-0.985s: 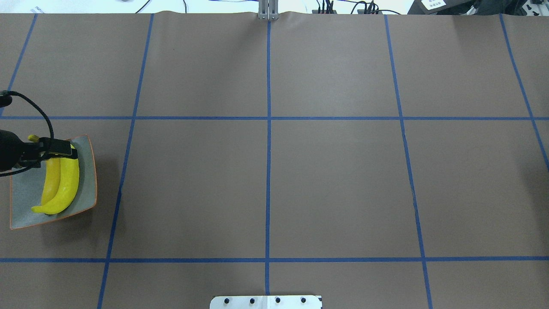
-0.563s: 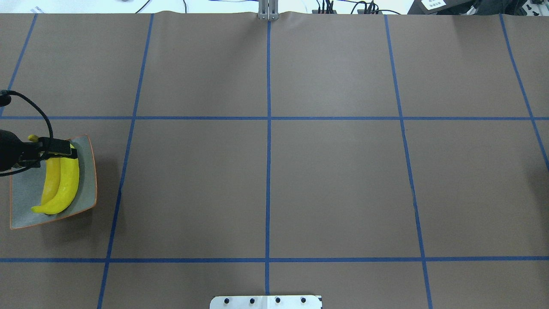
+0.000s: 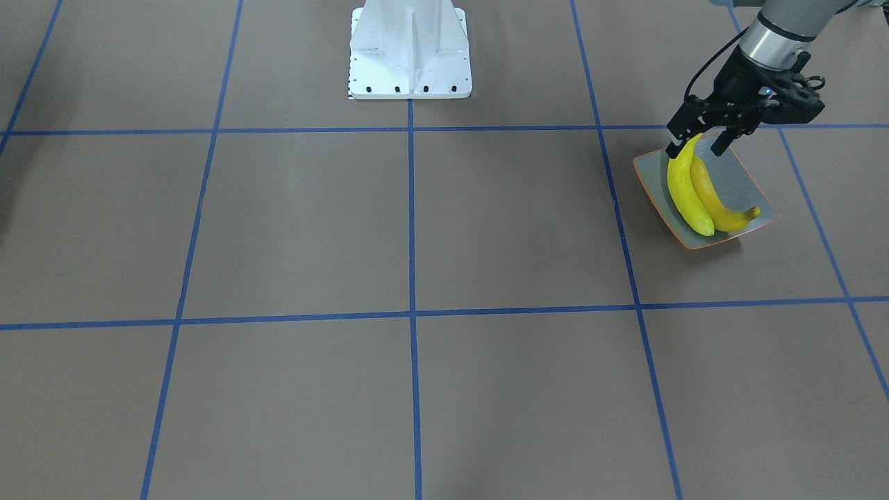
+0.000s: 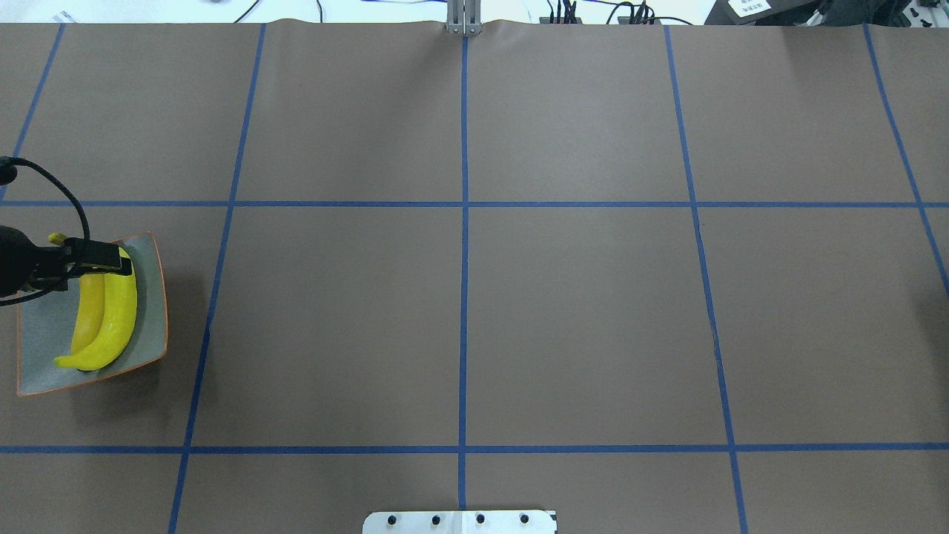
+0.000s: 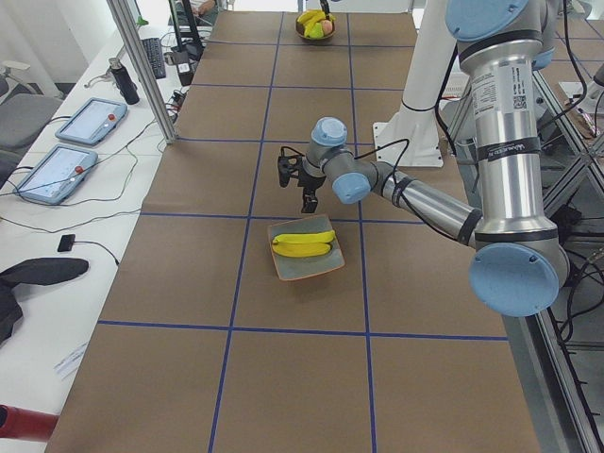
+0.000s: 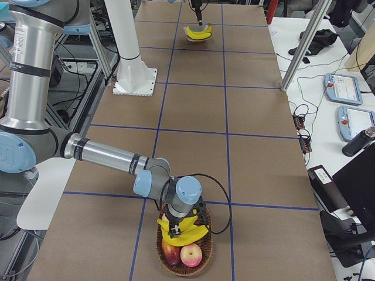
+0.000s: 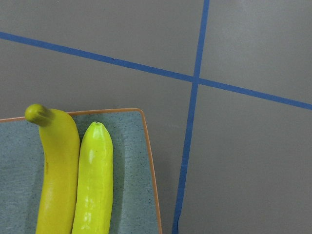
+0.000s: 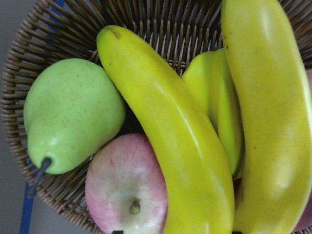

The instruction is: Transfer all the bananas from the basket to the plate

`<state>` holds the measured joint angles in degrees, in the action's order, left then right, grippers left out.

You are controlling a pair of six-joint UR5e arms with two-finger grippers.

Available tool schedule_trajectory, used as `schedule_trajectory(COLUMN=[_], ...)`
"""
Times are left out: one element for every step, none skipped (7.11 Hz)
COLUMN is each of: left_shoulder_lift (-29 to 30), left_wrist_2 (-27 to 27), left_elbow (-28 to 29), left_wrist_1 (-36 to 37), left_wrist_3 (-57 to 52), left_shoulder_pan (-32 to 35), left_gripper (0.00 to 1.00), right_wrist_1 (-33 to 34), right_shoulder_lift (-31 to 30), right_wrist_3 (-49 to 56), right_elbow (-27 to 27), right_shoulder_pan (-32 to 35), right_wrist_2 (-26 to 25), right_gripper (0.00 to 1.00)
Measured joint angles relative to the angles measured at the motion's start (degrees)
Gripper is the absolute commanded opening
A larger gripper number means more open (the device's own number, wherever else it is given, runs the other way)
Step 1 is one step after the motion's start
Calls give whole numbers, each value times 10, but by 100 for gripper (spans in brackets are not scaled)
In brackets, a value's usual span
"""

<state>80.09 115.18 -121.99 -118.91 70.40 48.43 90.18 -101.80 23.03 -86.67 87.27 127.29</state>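
Note:
Two yellow bananas (image 3: 687, 191) (image 4: 115, 319) lie side by side on the grey-green plate (image 3: 736, 173) (image 4: 44, 341) at the table's left end. My left gripper (image 3: 698, 142) (image 4: 96, 259) hovers open over their ends nearest the robot, holding nothing. The left wrist view looks down on both bananas (image 7: 95, 180) and the plate's corner (image 7: 131, 170). At the table's other end, my right gripper (image 6: 181, 219) is down in the wicker basket (image 6: 205, 260) over two more bananas (image 8: 165, 146) (image 8: 268, 112). It is still mostly open.
A green pear (image 8: 68, 112) and a red apple (image 8: 126, 185) share the basket with the bananas. The white robot base (image 3: 410, 48) stands at the table's middle edge. Desks with tablets (image 5: 90, 118) and a metal post (image 5: 142, 66) line the far side.
My left gripper has stayed in place above the plate. The two bananas on the plate have not moved.

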Motion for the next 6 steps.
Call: schedule_trajectory(left_shoulder_lift=[0, 0, 0, 0, 0, 0], left_wrist_2=[0, 0, 0, 0, 0, 0], left_elbow=[0, 0, 0, 0, 0, 0], left_wrist_1=[0, 0, 0, 0, 0, 0], left_wrist_3=[0, 0, 0, 0, 0, 0], left_shoulder_pan=[0, 0, 0, 0, 0, 0], left_gripper=[100, 100, 100, 100, 100, 100], right_wrist_1=[0, 0, 0, -1, -1, 0], right_shoulder_lift=[-1, -1, -1, -1, 1, 4], right_wrist_3=[3, 5, 7, 8, 8, 9], right_elbow=[1, 1, 1, 0, -1, -5], right_shoulder_pan=[0, 0, 0, 0, 1, 6], right_wrist_2=[0, 0, 0, 0, 1, 3], right_gripper=[23, 0, 0, 0, 0, 0])
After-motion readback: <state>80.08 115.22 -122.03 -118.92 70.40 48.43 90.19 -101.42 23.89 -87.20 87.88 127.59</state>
